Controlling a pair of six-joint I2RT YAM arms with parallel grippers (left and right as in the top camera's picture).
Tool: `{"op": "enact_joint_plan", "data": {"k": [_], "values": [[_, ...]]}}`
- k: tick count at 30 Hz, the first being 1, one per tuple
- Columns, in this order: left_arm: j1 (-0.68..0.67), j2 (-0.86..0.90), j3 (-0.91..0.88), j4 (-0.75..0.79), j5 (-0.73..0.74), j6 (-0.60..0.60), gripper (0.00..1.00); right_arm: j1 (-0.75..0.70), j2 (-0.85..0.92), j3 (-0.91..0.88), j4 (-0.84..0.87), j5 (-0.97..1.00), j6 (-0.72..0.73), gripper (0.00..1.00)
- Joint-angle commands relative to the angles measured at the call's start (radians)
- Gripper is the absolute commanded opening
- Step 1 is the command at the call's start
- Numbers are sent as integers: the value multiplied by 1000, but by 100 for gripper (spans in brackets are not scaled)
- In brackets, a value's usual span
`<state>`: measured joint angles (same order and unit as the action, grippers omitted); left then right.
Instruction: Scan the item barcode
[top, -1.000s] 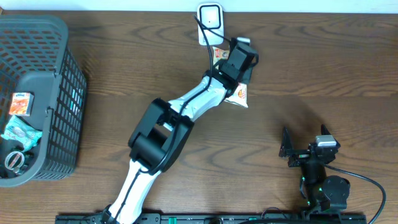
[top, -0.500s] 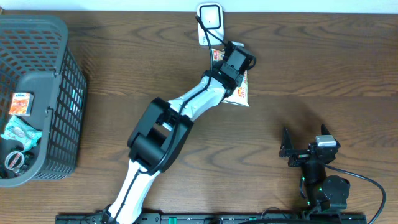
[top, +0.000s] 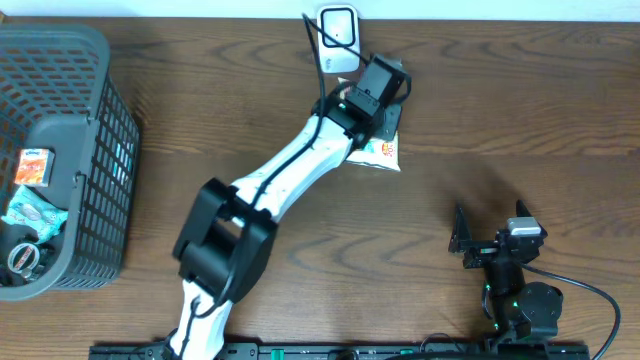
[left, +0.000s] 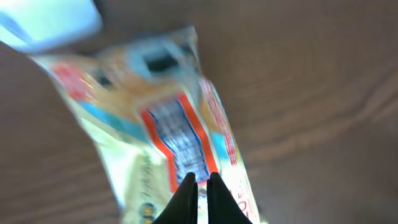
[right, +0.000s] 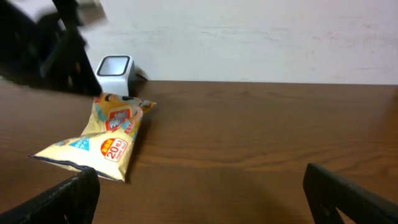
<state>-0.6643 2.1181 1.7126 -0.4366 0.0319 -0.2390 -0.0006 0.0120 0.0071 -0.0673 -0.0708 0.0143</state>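
Left gripper (left: 202, 182): clenched, empty, hanging over snack packet (top: 383, 152). Arm (top: 300, 170) has stretched since one second ago, wrist higher. Packet: flat on table (top: 520, 100), just before scanner; scan likely pending. Right gripper (right: 202, 190): spread, idle.

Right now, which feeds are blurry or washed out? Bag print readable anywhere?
Left wrist: heavy blur, bag fills the left and centre, print unreadable, scanner a washed-out pale smear top left. Overhead: sharp, even light, no glare, left arm hides most of the bag. Right wrist: bag and scanner fairly sharp, fine print too small; left arm a dark blur.
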Motion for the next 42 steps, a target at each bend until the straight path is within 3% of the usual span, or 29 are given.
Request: {"op": "enact_joint_plan", "data": {"k": [1, 8, 17, 24, 33, 42], "values": [[-10, 87, -10, -12, 69, -9, 7, 8, -5, -1, -4, 0, -8, 99], [-10, 165, -11, -79, 69, -22, 7, 8, -5, -1, -4, 1, -8, 99], [-8, 2, -10, -49, 69, -76, 8, 8, -5, -1, -4, 1, -8, 99], [-6, -85, -11, 92, -126, -69, 8, 8, -5, -1, -4, 1, -8, 99], [-3, 30, -12, 160, -225, -70, 7, 8, -5, -1, -4, 1, -8, 99], [-3, 200, -11, 221, -224, -72, 8, 8, -5, -1, -4, 1, -8, 99]]}}
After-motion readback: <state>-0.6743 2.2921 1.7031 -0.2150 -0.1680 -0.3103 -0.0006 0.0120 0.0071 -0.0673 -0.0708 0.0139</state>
